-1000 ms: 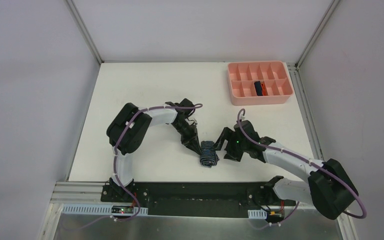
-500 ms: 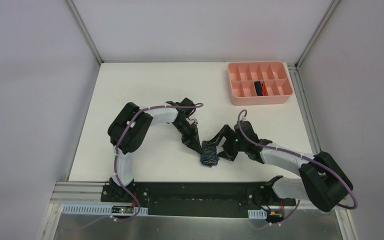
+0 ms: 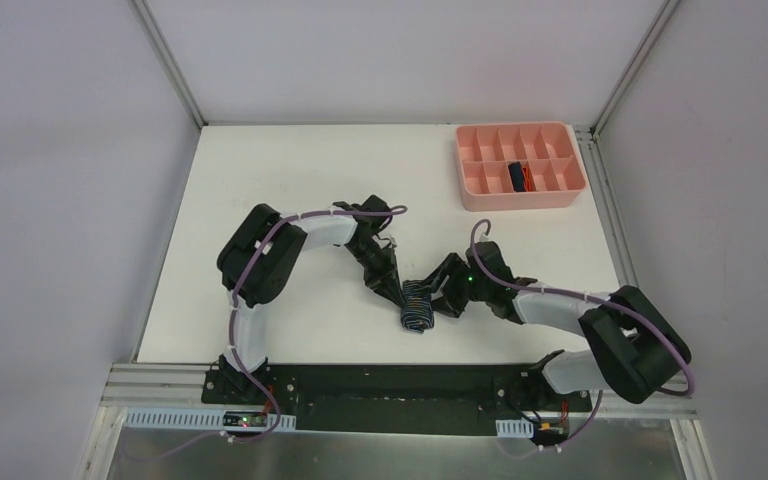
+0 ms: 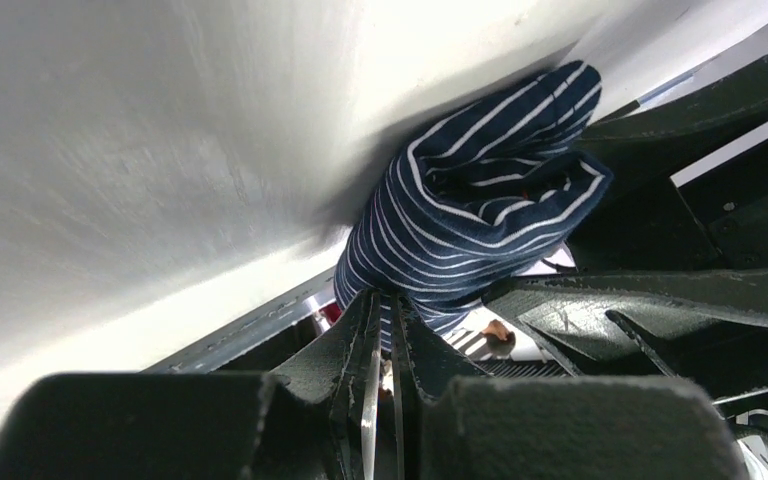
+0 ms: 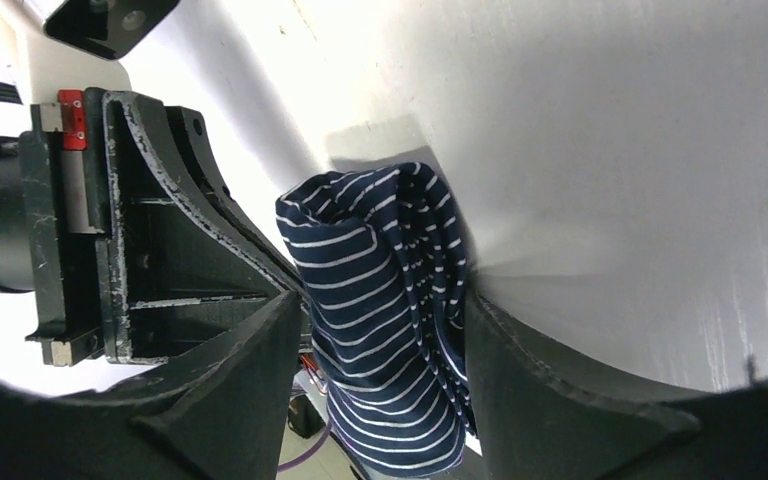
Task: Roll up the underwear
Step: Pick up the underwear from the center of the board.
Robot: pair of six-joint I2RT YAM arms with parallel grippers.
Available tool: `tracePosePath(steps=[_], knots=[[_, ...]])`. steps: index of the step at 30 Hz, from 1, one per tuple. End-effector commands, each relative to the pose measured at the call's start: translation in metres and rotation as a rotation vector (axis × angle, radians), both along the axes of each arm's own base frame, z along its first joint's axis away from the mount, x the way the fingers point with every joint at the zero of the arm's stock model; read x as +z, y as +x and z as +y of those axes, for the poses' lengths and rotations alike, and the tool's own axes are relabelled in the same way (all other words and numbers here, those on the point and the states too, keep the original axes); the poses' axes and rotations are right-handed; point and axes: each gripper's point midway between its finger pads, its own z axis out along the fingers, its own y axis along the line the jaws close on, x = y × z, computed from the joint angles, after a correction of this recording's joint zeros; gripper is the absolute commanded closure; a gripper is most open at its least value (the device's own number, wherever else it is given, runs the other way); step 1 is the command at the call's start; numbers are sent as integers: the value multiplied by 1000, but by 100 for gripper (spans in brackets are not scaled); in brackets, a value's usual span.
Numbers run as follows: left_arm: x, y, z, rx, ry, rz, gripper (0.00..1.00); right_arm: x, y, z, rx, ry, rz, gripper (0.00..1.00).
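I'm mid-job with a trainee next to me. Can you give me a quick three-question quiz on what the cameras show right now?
1. True or false: the dark blue cloth brief with thin pale stripes lies spread flat on the white table.
2. Where is the navy cloth brief with orange trim?
A) loose on the table
B) in a compartment of the pink plastic compartment tray
C) draped over the tray's rim
3. Which arm's gripper has a finger on each side of the striped brief?

Key
1. False. It is bundled into a roll.
2. B.
3. The right gripper.
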Motion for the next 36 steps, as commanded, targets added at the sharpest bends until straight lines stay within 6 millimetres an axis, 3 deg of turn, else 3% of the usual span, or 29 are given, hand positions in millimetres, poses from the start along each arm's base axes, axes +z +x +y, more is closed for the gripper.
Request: tracePosePath(steps=[1,6,15,21,28,36], knots=[[-2,1,-2,-19,7,6,91,3,1,8,20,41,0,39],[-9,3,-4,-23,10,18,91,6,1,13,49,60,2,39],[-9,6,-8,-25,-2,21,92,3,4,23,75,88,20,64],[-9,6,-8,-25,-1,23,92,12,8,28,99,96,5,100],[8,11,-4,-13,-19,-8,91,32,14,18,150,-36,-62,100],[56,31,23,68,-66,-98,90,74,27,-22,185,-309,-199,100]])
